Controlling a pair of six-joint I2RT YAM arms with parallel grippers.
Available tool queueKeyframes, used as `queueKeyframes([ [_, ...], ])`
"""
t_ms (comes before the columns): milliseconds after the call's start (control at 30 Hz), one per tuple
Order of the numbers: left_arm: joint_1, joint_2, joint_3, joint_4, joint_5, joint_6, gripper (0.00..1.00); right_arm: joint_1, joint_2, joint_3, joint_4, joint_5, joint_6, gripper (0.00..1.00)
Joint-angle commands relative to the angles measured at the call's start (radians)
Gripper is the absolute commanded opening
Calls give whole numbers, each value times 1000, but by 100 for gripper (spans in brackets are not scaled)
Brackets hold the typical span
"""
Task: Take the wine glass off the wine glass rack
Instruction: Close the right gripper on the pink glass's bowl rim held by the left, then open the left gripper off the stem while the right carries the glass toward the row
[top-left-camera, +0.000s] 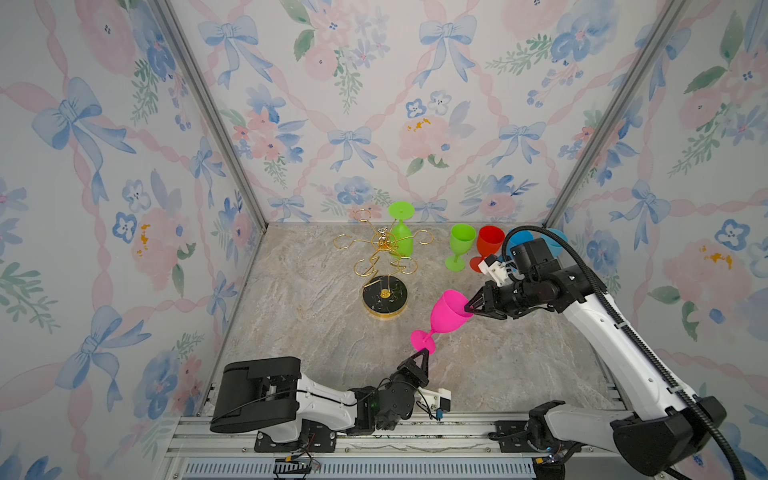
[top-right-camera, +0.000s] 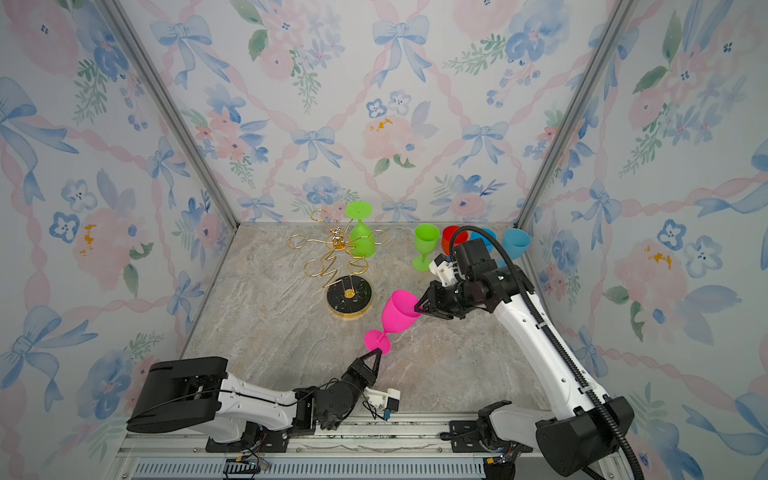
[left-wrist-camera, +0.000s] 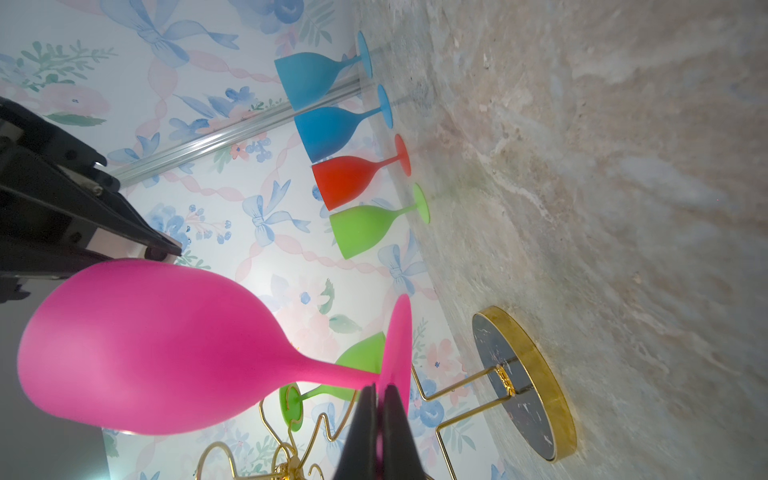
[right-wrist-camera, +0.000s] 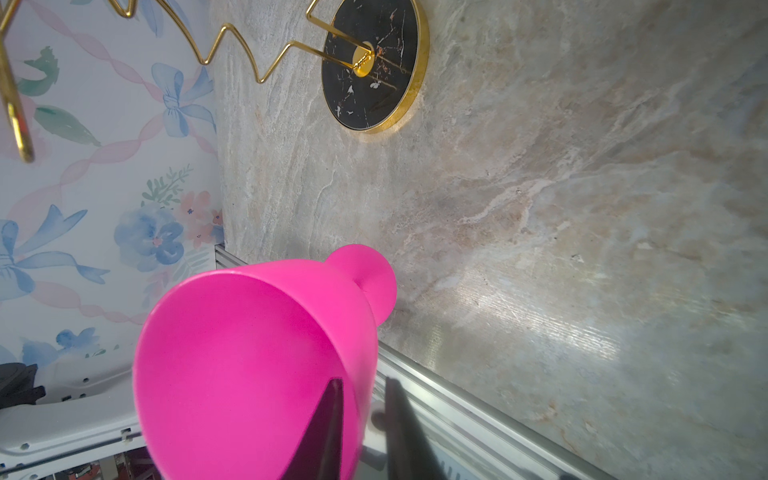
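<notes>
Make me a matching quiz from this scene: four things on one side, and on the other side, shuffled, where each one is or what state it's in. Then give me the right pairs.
Things
1. pink wine glass
2. red wine glass
3. wine glass rack
4. left gripper

Places and states
A. shut on a glass's foot
B. carries the hanging green wine glass, upside down
C. tilted in the air, off the rack
D. standing upright between the standing green wine glass and a blue wine glass

Pairs: 1-C, 2-D, 3-B, 4-A
</notes>
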Motion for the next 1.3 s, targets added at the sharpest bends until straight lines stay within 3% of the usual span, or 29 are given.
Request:
queueKeyframes([
  [0,-5,9,-8,36,-19,6,0,12,0,26,-50,-6,-20,17],
  [333,-5,18,-11,35,-20,13,2,12,3,24,-60,16,-36,8],
  [600,-5,20,-11,31,-22,6,12,12,7,36,-61,32,-44,5],
  [833,-4,-9,9,-25,-30,-88,31,2,15,66,-52,70,-48,3],
  [967,-5,-36,-2,-52,-25,-123,58,-18,12,60,-6,78,-22,2],
  [1033,-6,-47,-3,-71,-24,-146,67,-24,10,52,18,80,-8,0],
  [1267,-6,-107,3,-116,-35,-277,71,-39,14,45,58,140,-3,0],
])
